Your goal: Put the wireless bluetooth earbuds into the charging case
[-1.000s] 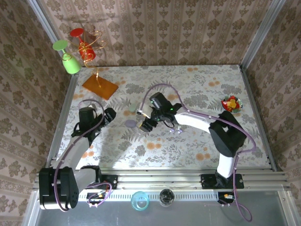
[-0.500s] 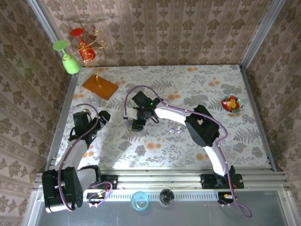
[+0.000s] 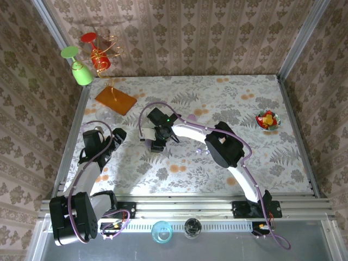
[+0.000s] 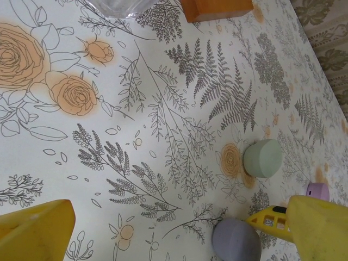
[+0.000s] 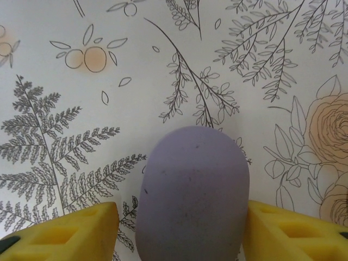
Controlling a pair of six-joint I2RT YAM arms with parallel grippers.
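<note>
Right hand astride purple case on worktop; fingers apart, one side not yet touching. Centre first, squeeze lightly: smooth shell could squirt out. Left hand spread wide, empty. Buds loose beside right forearm.

The case is lilac, the table floral-printed.

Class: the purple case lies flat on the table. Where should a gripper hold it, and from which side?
Pinch the purple case across its narrow width, from above: it lies flat, an oblong, and the right gripper straddles it so.
</note>
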